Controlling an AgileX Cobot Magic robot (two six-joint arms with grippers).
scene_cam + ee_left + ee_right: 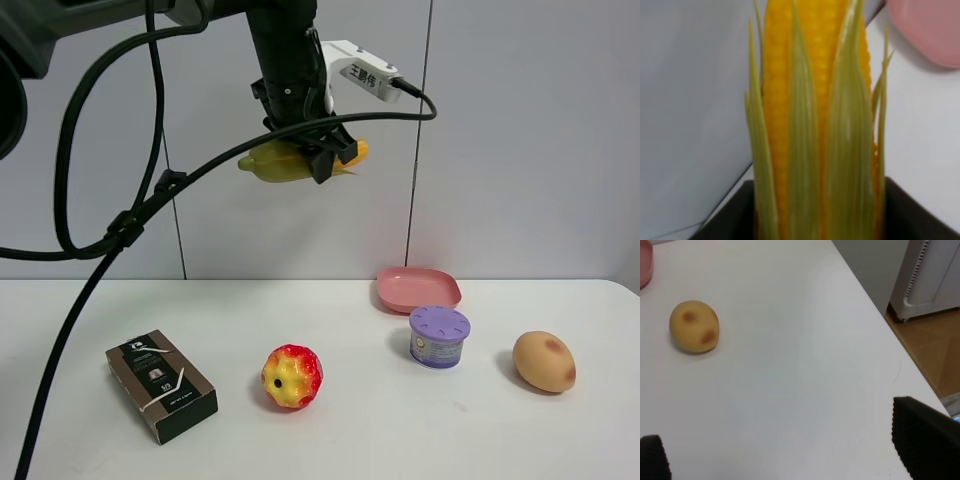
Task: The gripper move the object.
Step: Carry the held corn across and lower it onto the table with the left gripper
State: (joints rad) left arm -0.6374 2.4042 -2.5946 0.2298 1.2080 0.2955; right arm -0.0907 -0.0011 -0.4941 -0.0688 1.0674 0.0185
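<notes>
My left gripper is shut on the toy corn cob and holds it lying level, high above the table. The cob has a green husk and yellow-orange kernels. In the left wrist view the cob fills the frame, gripped between the dark jaws at the bottom. My right gripper is open and empty. Its two dark fingertips hover over bare table near the right edge. It does not show in the exterior high view.
On the white table lie a dark box, a red-yellow round fruit, a purple-lidded tub, a pink dish and a tan potato. The potato also shows in the right wrist view.
</notes>
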